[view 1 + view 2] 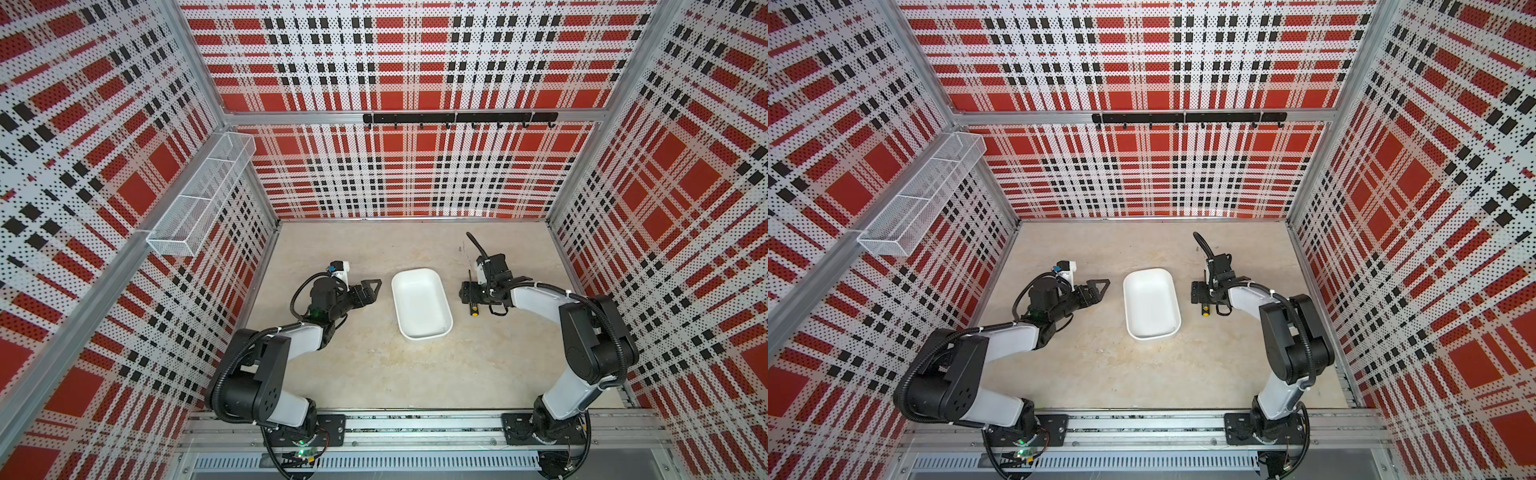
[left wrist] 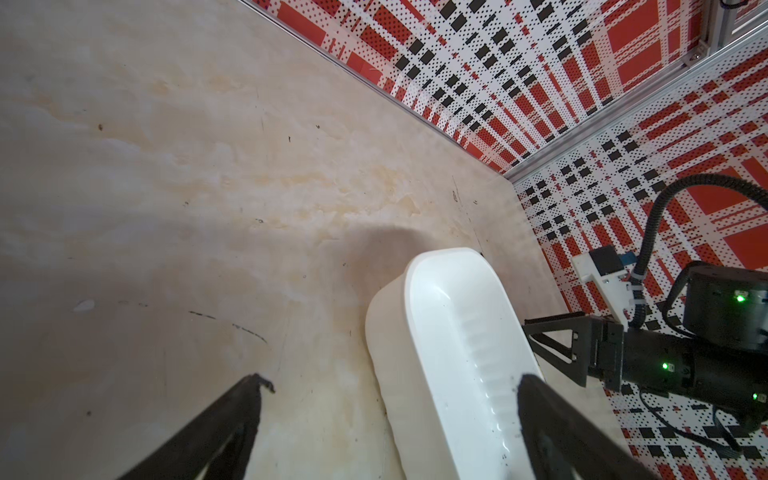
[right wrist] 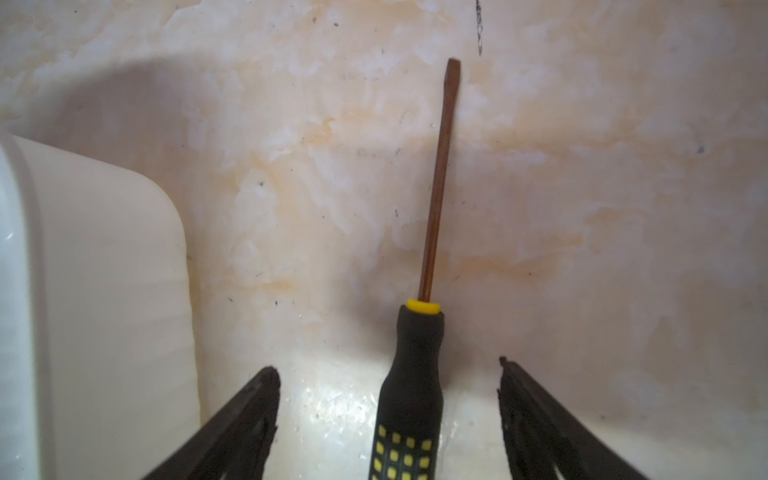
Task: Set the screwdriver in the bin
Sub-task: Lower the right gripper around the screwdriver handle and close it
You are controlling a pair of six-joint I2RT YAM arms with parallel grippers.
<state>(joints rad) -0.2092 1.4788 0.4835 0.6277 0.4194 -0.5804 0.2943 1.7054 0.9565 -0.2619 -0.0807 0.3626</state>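
Observation:
The screwdriver (image 3: 411,390) lies flat on the beige tabletop, just right of the bin, with its thin shaft pointing toward the back wall. Its black, yellow-dotted handle (image 1: 473,308) (image 1: 1204,308) sticks out from under my right gripper (image 1: 471,295) (image 1: 1202,295). That gripper (image 3: 387,365) is open, with a finger on each side of the handle and a gap to both. The white bin (image 1: 420,305) (image 1: 1151,305) (image 2: 457,332) (image 3: 104,291) holds nothing and stands mid-table. My left gripper (image 1: 372,286) (image 1: 1100,286) (image 2: 392,379) is open and empty, just left of the bin.
A white wire-mesh basket (image 1: 199,195) hangs on the left wall. A black hook rail (image 1: 457,118) runs along the back wall. Plaid walls close in three sides of the table. In the left wrist view the right arm (image 2: 665,361) shows beyond the bin.

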